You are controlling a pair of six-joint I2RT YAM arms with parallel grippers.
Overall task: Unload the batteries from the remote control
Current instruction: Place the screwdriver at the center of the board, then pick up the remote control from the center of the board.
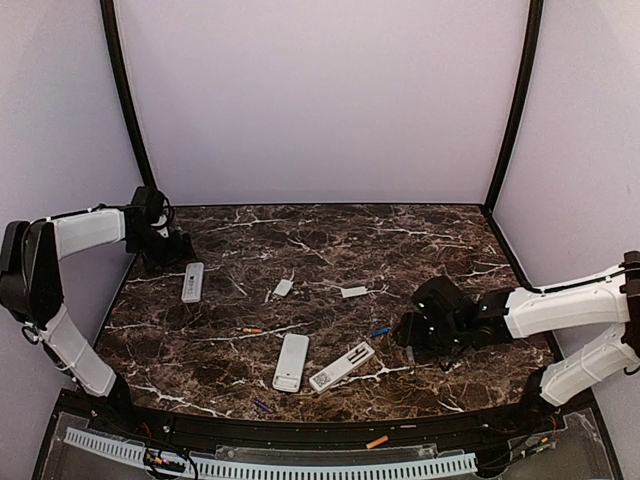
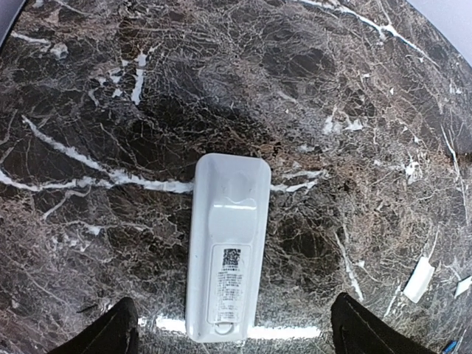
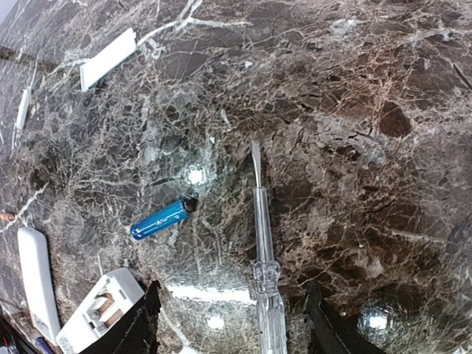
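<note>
Batteries [image 1: 381,331] lie loose across the dark marble table [image 1: 440,240], so the unloading looks well along. The left arm [image 1: 85,232] reaches into the upper left of the overhead view. Its gripper [image 2: 236,335] is spread wide, one finger on either side of the near end of a white remote [image 2: 227,247] and touching neither side. That remote lies back-up with its cover seemingly in place, so this reads as a line-up for grasping the next one to open. The right gripper [image 3: 232,324], at the right of the overhead view, has its jaws apart and holds nothing. A clear-handled screwdriver [image 3: 262,243] lies flat between its fingers, probably there as the prying tool. At lower centre a second remote [image 1: 291,362] and an opened remote [image 1: 342,366] lie side by side; whether a cell remains inside cannot be told. Two white covers [image 1: 283,288] rest apart above them. Smallest, a blue cell [image 3: 161,219] lies just left of the screwdriver, an orange cell [image 1: 252,330] left of centre, and a purple cell [image 1: 262,405] near the bottom edge
</note>
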